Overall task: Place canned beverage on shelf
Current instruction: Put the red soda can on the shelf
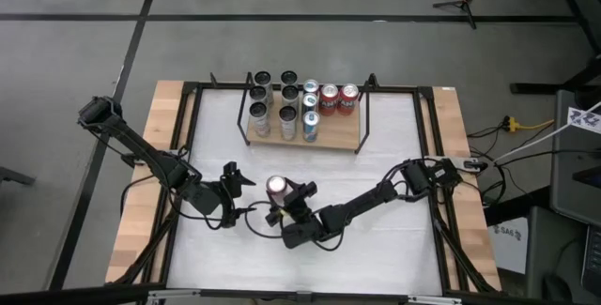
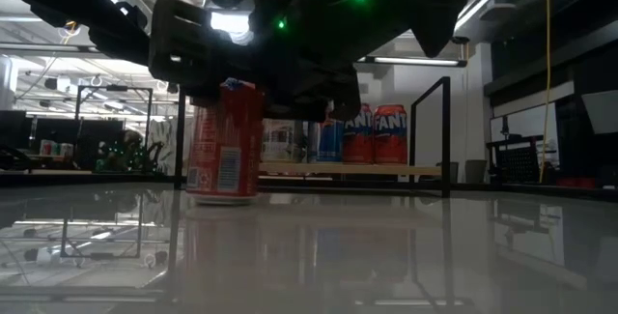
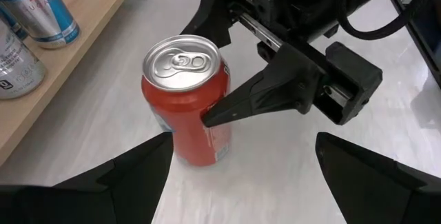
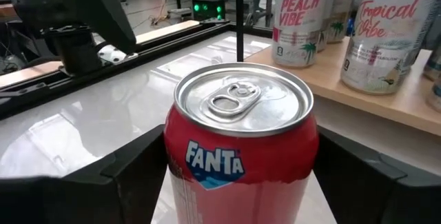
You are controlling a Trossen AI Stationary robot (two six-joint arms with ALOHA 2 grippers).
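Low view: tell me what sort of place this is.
Probably a robotics lab or workshop. Beyond the white table is an open room with ceiling strip lights and cluttered workbenches; from above, a tripod and loose cables sit on the floor.

From above, your desk point(image 1: 300, 145) is evenly lit. At tabletop height you look into bright ceiling lights point(image 2: 58, 39), so the arms go black and the glossy surface mirrors them.

Red can point(image 3: 187, 103) upright on white table point(image 3: 386, 134), right pincer point(image 3: 227, 58) straddling it
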